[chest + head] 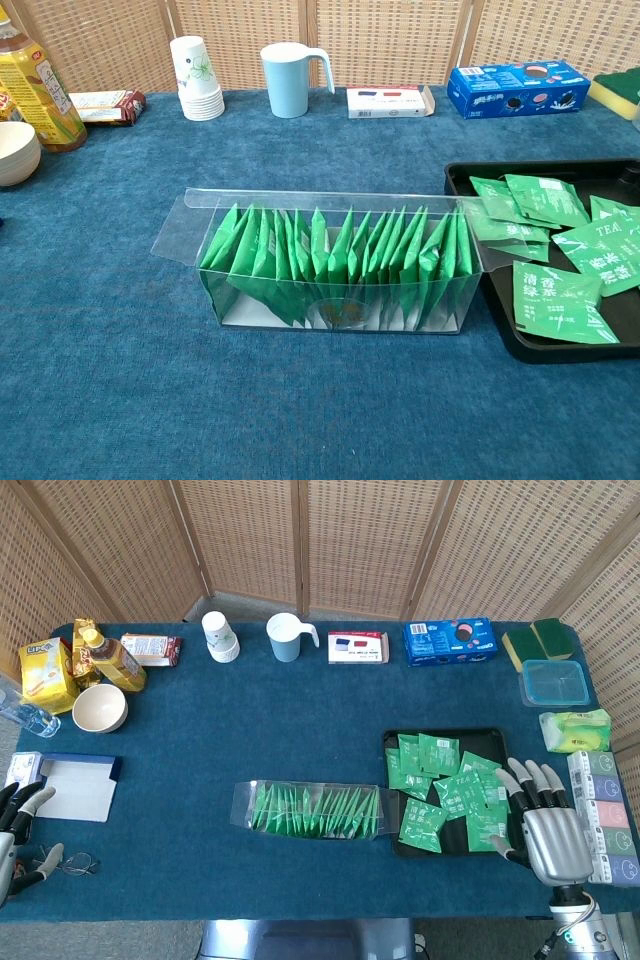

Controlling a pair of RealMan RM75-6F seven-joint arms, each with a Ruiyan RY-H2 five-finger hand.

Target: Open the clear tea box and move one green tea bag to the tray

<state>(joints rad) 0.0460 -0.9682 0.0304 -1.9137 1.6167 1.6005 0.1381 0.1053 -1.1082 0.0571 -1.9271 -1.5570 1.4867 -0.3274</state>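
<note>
The clear tea box (312, 809) lies on the blue table, its lid flap folded back; in the chest view the clear tea box (330, 262) shows several green tea bags (340, 255) standing in a row. To its right the black tray (492, 736) holds several loose green tea bags (440, 785); the same black tray (470, 172) sits at the right of the chest view. My right hand (545, 825) hovers at the tray's right edge, fingers spread, holding nothing. My left hand (18, 830) sits at the far left table edge, fingers apart and empty.
A white card (78, 785) and glasses (70, 862) lie near my left hand. Along the back stand a bowl (99, 708), bottle (112, 658), paper cups (220, 637), blue mug (288, 636), small boxes (358, 647) and a cookie box (449, 641). A container (553, 682) and packets (604, 815) sit right.
</note>
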